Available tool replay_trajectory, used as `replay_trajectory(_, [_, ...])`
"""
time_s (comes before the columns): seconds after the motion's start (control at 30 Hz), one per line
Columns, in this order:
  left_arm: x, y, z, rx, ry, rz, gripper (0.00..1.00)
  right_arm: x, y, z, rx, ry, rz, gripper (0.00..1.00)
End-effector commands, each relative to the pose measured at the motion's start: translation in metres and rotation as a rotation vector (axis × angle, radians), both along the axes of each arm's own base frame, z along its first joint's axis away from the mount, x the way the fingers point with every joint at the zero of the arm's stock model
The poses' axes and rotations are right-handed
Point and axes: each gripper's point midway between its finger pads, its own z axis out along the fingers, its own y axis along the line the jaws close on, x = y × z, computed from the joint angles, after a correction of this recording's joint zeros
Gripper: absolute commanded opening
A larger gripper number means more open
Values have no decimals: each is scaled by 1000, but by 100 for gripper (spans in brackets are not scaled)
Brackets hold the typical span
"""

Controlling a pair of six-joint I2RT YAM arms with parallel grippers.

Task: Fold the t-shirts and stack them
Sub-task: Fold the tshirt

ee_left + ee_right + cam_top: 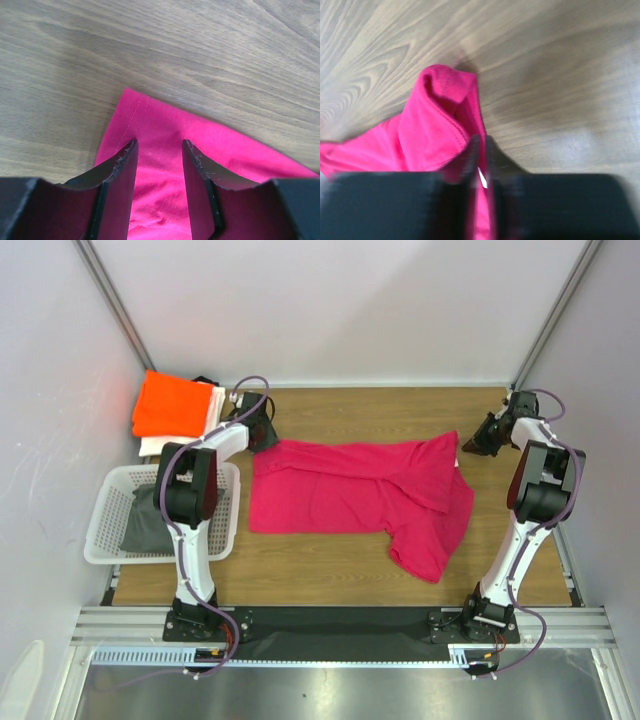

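Observation:
The magenta-pink t-shirt [340, 490] lies spread across the middle of the wooden table, its right part folded over and hanging toward the near side. My left gripper [265, 435] is at its far left corner. In the left wrist view that gripper [160, 142] is open, its fingers astride the hemmed corner of the shirt [160, 125]. My right gripper [478, 443] is at the shirt's far right end. In the right wrist view it [481, 140] is nearly shut and empty at the edge of the pink cloth [430, 130]. The orange t-shirt [175, 405] lies folded at the far left on the white t-shirt [150, 446].
A white lattice basket [105, 510] stands at the left edge beside the left arm, with a grey cloth [150, 520] inside. White walls and metal posts close in the table on three sides.

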Motion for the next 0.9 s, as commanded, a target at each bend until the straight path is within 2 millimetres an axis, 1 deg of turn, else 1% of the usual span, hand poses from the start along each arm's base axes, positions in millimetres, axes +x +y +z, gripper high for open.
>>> replay_trajectory(0.0, [8, -1, 5, -12, -43, 2, 47, 18, 12, 44, 3, -168, 103, 26])
replay_trajectory(0.03, [8, 0, 5, -10, -44, 1, 47, 20, 17, 46, 5, -191, 137, 36])
replay_trajectory(0.07, [8, -1, 5, -11, -43, -4, 47, 24, 19, 49, 5, -213, 153, 49])
replay_trajectory(0.13, [8, -1, 5, -10, -46, -14, 49, 29, 26, 51, 5, -240, 188, 54])
replay_trajectory(0.17, [8, -2, 5, -12, -45, -18, 50, 31, 27, 46, 9, -240, 201, 55])
replay_trajectory(0.2, [8, -3, 3, -13, -43, -23, 50, 36, 26, 48, 5, -248, 202, 55])
replay_trajectory(0.3, [7, -3, 3, -15, -39, -23, 50, 44, 26, 43, 11, -244, 202, 55])
replay_trajectory(0.43, [6, -2, 2, -10, -37, -26, 50, 51, 28, 38, 0, -241, 212, 54])
replay_trajectory(0.47, [5, -1, 1, -7, -34, -24, 50, 52, 30, 33, -9, -232, 222, 54])
replay_trajectory(0.5, [5, -1, -1, -6, -28, -24, 50, 53, 31, 34, -23, -232, 227, 54])
replay_trajectory(0.53, [4, -1, -1, -6, -26, -24, 50, 50, 32, 26, -24, -204, 230, 54])
replay_trajectory(0.63, [3, -1, -3, -7, -20, -24, 50, 50, 35, 20, -55, -184, 243, 54])
replay_trajectory(0.77, [3, -1, -6, -9, -14, -19, 51, 45, 31, 14, -90, -157, 237, 54])
replay_trajectory(0.87, [3, -2, -7, -12, -12, -20, 52, 44, 31, 9, -91, -145, 238, 49])
